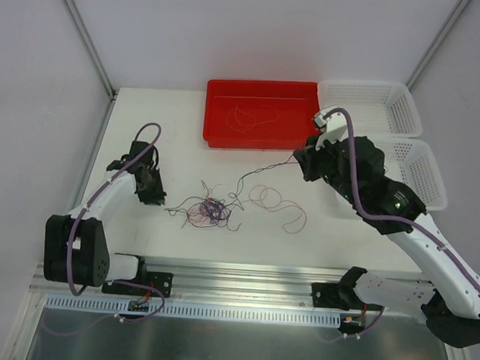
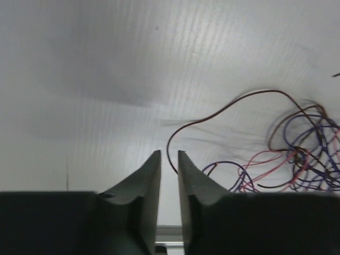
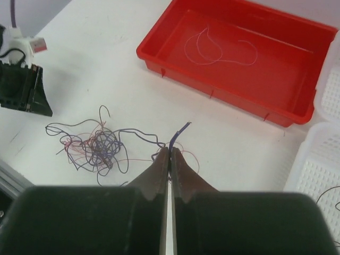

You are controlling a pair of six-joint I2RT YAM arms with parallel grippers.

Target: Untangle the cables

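The cables [image 1: 211,211] lie in a small knot of purple, black and reddish strands on the white table, between my two grippers. My right gripper [image 1: 304,163] is shut on one purple strand [image 3: 180,132], whose end sticks out past the tips [image 3: 170,150]. That strand runs slack down to the knot [image 3: 95,146]. My left gripper [image 1: 150,194] sits low just left of the knot, its jaws a narrow gap apart [image 2: 169,154]. A dark strand [image 2: 223,111] loops from the knot [image 2: 303,154] and passes below that gap, not clamped.
A red tray [image 1: 261,141] at the back centre holds one loose pale strand [image 3: 212,50]. Two white mesh baskets [image 1: 371,106] [image 1: 420,168] stand at the back right. A reddish loop [image 1: 279,202] lies right of the knot.
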